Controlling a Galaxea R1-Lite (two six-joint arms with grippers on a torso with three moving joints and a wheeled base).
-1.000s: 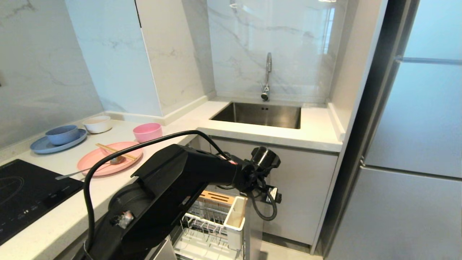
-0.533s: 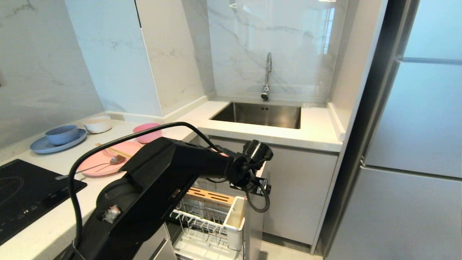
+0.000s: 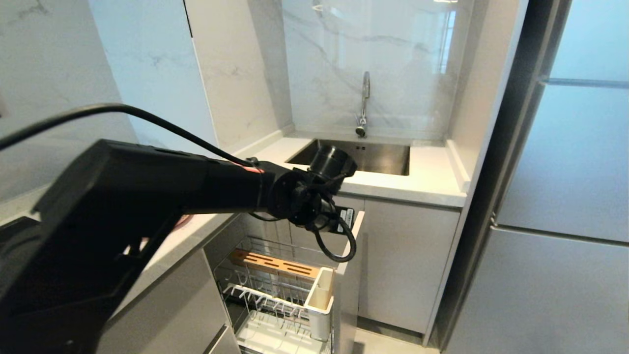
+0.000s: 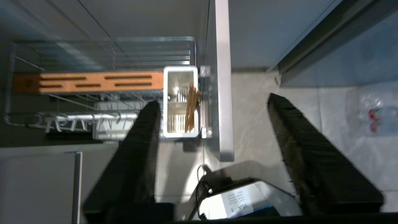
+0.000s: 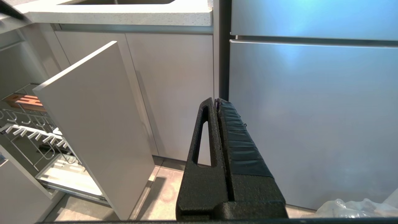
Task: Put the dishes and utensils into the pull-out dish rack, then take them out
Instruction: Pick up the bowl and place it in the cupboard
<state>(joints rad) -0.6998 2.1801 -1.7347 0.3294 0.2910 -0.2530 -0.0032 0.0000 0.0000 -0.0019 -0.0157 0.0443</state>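
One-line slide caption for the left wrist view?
Open left tool above the pulled-out rack, chopsticks standing in its white cup.

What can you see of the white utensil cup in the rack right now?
The utensil cup is a white rectangular plastic-looking box, open at the top, with a slotted floor. It stands upright at the end of the wire rack, against the pale front panel, next to the slotted wooden strip. Wooden chopsticks lean inside it. No hand touches it.
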